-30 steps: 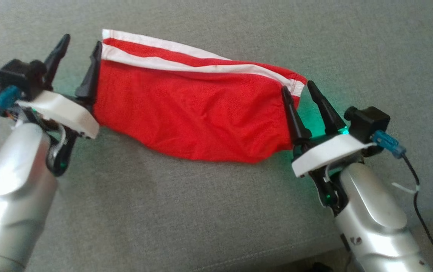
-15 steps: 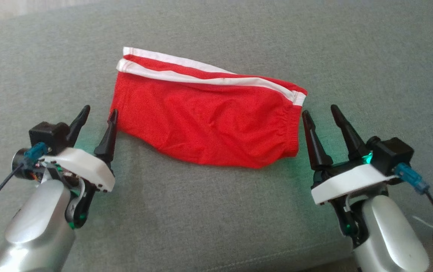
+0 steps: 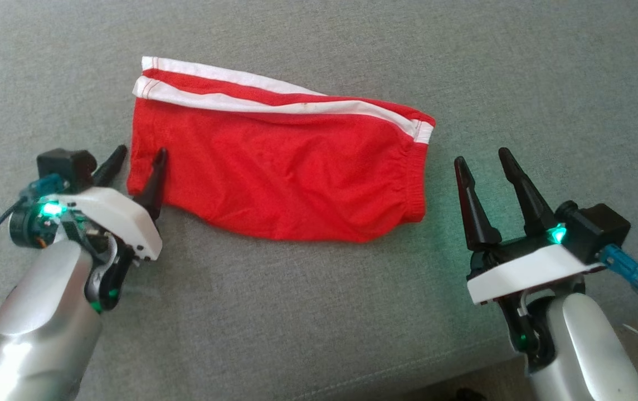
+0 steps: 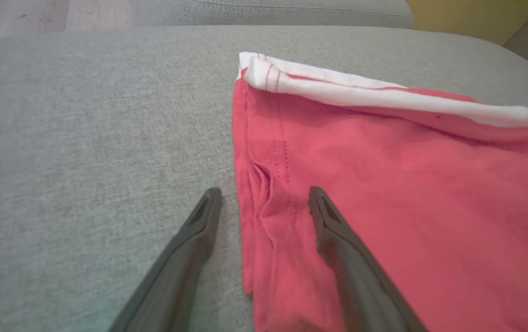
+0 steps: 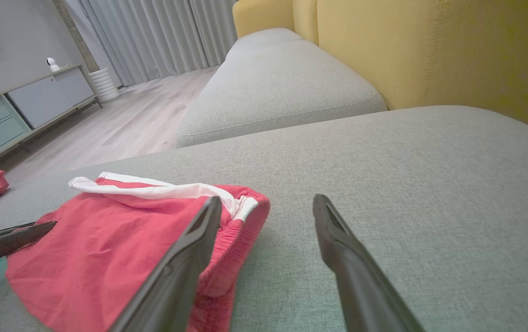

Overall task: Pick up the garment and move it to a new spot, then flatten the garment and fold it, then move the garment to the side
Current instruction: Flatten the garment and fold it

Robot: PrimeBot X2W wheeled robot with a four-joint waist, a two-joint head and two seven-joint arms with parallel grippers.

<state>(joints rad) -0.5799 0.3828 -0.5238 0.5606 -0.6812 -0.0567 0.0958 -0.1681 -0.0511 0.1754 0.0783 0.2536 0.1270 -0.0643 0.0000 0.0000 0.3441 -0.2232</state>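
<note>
- red shorts (image 3: 279,167) lie flat mid grey sofa cushion (image 3: 319,323), white stripes on far edge
- left gripper (image 3: 139,159) released, fingers spread across shorts' left edge
- right gripper (image 3: 480,159) released, empty, just right of shorts

Head camera looks down; both wrist cameras skim low, sharing the garment (image 3: 279,167).

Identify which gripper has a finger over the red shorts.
The left gripper: one finger is over the shorts; the right gripper stands clear beside them.
</note>
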